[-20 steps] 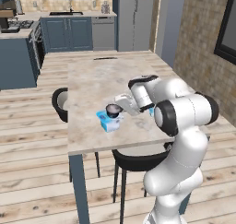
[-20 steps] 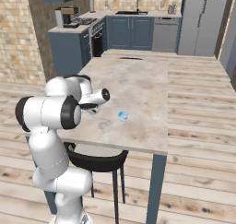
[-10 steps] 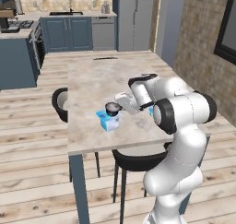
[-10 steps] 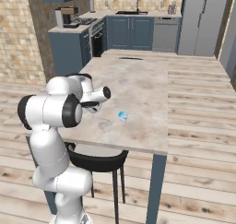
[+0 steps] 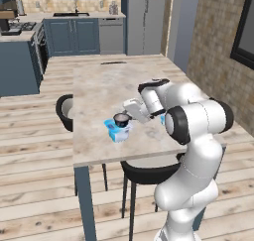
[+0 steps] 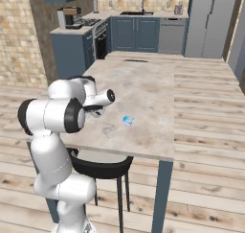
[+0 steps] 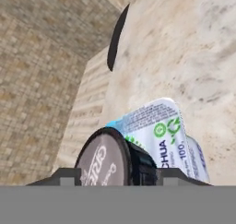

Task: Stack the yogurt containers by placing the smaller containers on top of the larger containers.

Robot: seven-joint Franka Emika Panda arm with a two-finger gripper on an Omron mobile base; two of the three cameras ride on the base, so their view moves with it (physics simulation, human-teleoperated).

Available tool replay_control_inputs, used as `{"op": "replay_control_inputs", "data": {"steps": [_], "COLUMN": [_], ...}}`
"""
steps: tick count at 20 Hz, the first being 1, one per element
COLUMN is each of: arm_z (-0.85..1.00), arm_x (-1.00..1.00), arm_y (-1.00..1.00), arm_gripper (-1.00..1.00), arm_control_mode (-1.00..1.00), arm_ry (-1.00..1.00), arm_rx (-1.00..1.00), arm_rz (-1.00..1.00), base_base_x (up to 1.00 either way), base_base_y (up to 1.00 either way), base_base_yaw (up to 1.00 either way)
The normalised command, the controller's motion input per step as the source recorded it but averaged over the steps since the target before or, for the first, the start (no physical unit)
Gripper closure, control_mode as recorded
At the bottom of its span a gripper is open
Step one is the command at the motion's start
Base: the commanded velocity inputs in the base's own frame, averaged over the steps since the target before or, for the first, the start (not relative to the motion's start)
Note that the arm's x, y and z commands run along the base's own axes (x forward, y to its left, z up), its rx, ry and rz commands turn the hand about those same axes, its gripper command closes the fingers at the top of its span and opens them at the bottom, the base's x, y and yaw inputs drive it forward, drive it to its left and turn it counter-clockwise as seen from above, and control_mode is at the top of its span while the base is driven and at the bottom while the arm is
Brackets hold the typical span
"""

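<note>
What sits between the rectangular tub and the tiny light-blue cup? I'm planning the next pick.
In the left base view, the arm's hand lies between the rectangular tub, which carries the black cup, and the tiny cup.

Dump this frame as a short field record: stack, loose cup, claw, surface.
stack: black cup sits on the blue tub
tub lid: white and blue print, seen in hand view
loose cup: tiny blue cup apart on the table, unstacked
claw: at the black cup, a tip on either side; grip unclear
surface: marble table
left to do: tiny cup
</note>
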Motion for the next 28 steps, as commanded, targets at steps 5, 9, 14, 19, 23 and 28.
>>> {"op": "replay_control_inputs", "data": {"steps": [5,9,14,19,23,28], "arm_z": [0.00,0.06,0.47,0.69,0.50,0.21], "arm_x": [-0.31,-0.38,-0.21,-0.03,-0.13,-0.23], "arm_y": [0.00,-0.02,-0.20,-0.36,-0.50,-0.55], "arm_gripper": [-1.00,-1.00,-1.00,-1.00,-1.00,-1.00], "arm_control_mode": [-1.00,-1.00,-1.00,-1.00,-1.00,-1.00], "arm_ry": [0.00,-0.01,-0.03,0.01,0.13,0.30], "arm_rx": [0.00,0.00,0.02,0.06,0.01,0.00], "arm_rz": [0.00,0.00,0.00,-0.01,-0.07,-0.20], "base_base_x": [0.00,0.00,0.00,0.00,0.00,0.00], "base_base_y": [0.00,0.00,0.00,0.00,0.00,0.00], "base_base_yaw": [0.00,0.00,0.00,0.00,0.00,0.00]}}
